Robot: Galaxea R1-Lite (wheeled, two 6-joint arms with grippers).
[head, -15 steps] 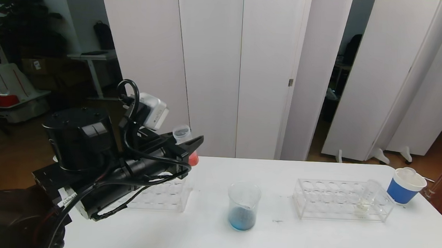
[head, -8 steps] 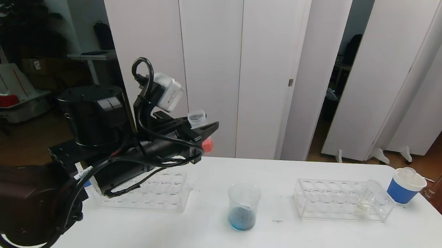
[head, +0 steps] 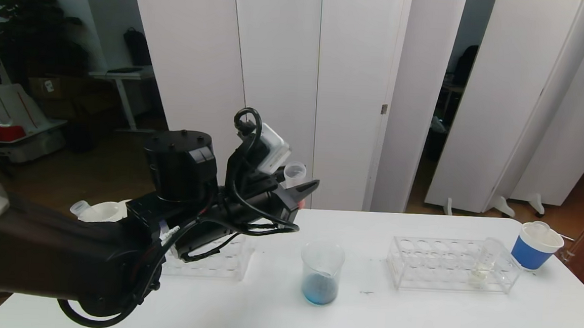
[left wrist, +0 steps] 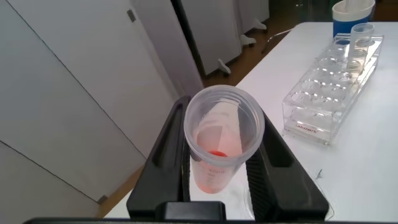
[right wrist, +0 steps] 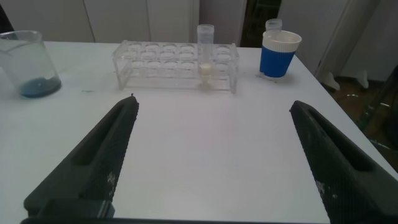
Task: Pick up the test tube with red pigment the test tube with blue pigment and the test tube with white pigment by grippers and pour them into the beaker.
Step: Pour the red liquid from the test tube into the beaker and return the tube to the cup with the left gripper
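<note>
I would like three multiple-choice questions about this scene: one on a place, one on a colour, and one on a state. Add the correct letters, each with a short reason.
1. Where does the test tube with white pigment stand?
A. in the clear rack on the robot's right side
B. inside the beaker
C. in the blue paper cup

2. What colour is the liquid in the beaker?
A. red
B. blue
C. green

3. What is the state of the left gripper?
A. open above the table
B. shut on the beaker
C. shut on the test tube with red pigment

Answers:
1 A, the tube stands upright in the rack near the blue paper cup.
2 B, a blue pool lies at the beaker's bottom.
3 C, the left wrist view shows both fingers pressed against the tube.
</note>
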